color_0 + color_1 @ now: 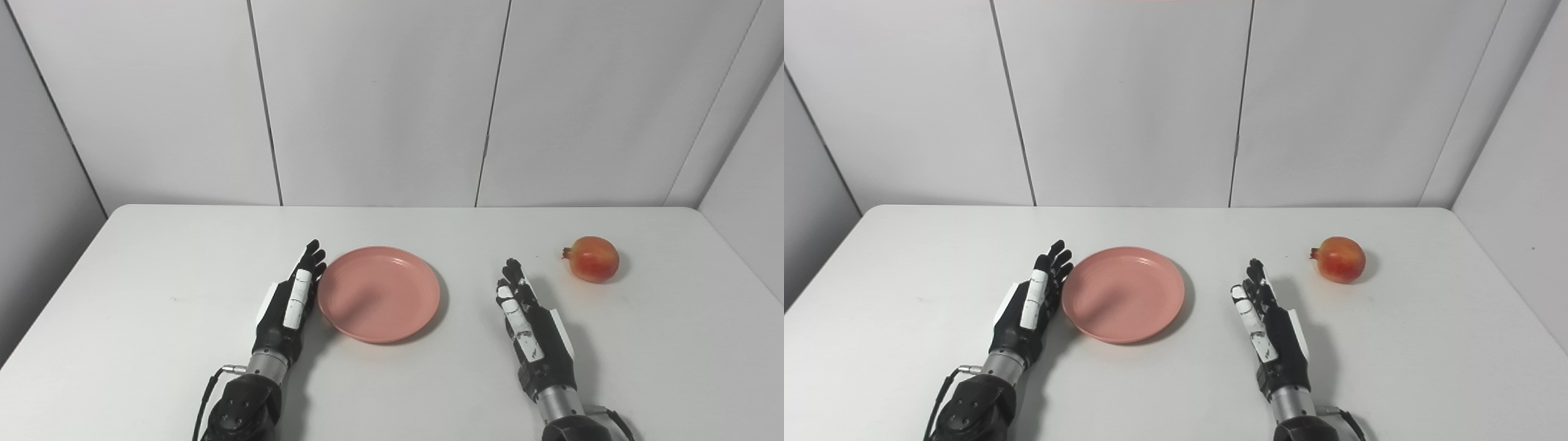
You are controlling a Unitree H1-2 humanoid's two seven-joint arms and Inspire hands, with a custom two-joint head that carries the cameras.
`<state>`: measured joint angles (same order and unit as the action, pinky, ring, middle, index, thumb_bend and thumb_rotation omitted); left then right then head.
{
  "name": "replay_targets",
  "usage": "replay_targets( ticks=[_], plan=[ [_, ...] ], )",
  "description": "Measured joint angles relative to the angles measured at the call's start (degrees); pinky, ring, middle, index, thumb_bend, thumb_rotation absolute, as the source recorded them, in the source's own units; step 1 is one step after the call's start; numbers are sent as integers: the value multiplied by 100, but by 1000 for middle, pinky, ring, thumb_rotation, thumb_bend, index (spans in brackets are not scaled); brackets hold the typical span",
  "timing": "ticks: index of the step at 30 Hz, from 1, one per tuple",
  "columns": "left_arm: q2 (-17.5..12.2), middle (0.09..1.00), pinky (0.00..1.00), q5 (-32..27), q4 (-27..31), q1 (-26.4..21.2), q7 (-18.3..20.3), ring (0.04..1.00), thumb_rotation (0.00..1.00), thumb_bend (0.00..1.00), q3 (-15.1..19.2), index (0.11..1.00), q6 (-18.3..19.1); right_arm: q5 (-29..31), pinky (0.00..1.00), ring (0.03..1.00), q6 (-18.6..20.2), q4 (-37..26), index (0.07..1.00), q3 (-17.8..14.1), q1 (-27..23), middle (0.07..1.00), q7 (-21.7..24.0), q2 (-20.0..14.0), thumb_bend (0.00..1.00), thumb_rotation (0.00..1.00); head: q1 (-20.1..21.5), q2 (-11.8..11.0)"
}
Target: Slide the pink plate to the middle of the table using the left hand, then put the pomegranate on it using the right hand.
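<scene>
The pink plate (378, 293) lies empty near the middle of the white table (153, 288). My left hand (293, 301) stands on edge with its fingers straight, open, right against the plate's left rim. The red-yellow pomegranate (591, 258) sits on the table at the right, apart from the plate. My right hand (528, 321) is open with straight fingers, holding nothing, between the plate and the pomegranate, a little nearer than the fruit and left of it. The same layout shows in the right eye view: plate (1123, 293), pomegranate (1339, 259).
White wall panels (380, 98) stand behind the table's far edge, and side walls close in at left and right. Nothing else lies on the table.
</scene>
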<state>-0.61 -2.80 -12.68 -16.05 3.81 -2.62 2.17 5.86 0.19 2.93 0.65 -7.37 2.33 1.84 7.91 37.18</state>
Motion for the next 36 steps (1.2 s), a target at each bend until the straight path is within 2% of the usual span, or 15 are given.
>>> replay_targets(
  ticks=[6,12,25,31,36],
  plan=[
    [8,981,961,134,-35,-117,-53,975,1000,773,-27,980,151,-76,1000,996,-2,-9,977,31,-9,989,0,-17,626,784,-35,-44],
    [55,974,934,191,-77,-144,-93,966,1000,762,-22,965,148,-78,994,991,-2,-9,977,24,-11,984,-1,-17,609,799,-35,0],
    [139,983,950,188,-281,-257,-108,978,1000,783,-5,981,58,-146,1000,999,-6,63,988,28,-183,997,-1,-48,601,828,26,9],
    [140,986,960,160,-220,-243,35,982,1000,813,-55,989,89,-146,1000,996,-7,51,980,29,-182,993,0,-53,629,810,-9,105],
    [179,991,975,143,-85,-176,193,987,1000,828,-134,992,153,-138,1000,998,-7,43,988,31,-182,997,3,-80,615,826,0,132]
  ],
)
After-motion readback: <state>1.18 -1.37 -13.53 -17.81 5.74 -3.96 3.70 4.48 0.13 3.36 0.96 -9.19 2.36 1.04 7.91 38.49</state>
